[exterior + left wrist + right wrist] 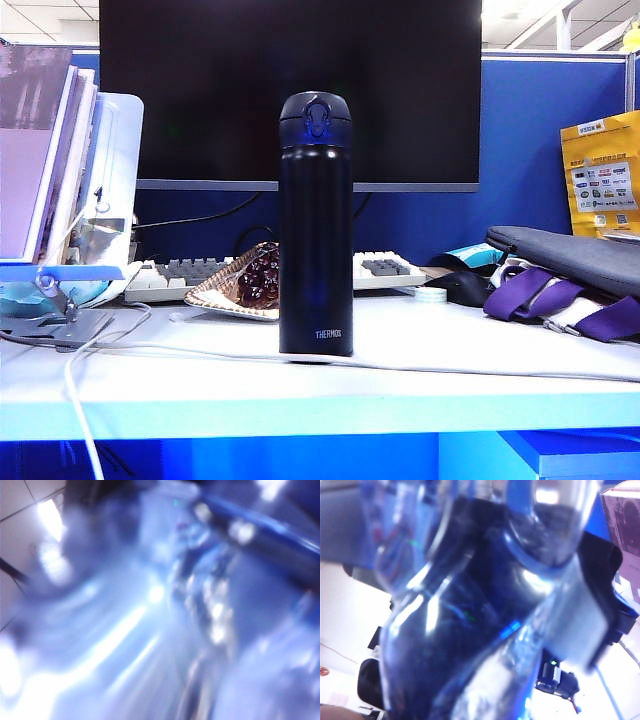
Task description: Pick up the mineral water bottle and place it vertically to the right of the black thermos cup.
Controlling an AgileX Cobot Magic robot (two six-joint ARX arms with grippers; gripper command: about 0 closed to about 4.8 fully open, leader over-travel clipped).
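The black thermos cup [316, 225] stands upright in the middle of the white desk [450, 340], lid shut. The exterior view shows no mineral water bottle and neither gripper. In the right wrist view the clear ribbed mineral water bottle [470, 605], with its white label [580, 625], fills the picture right at the right gripper's jaws. It hides the fingers and looks held off the desk. The left wrist view is badly blurred. A clear glinting shape there [205, 595] may be the same bottle, and the left gripper's fingers cannot be made out.
Behind the thermos are a dark monitor [290, 90], a keyboard [190, 272] and a plate of dark fruit [245, 285]. A black mouse [462, 288] and a grey bag with purple straps [565, 280] lie to the right. Books [45, 150] stand left. A white cable [200, 350] crosses the desk.
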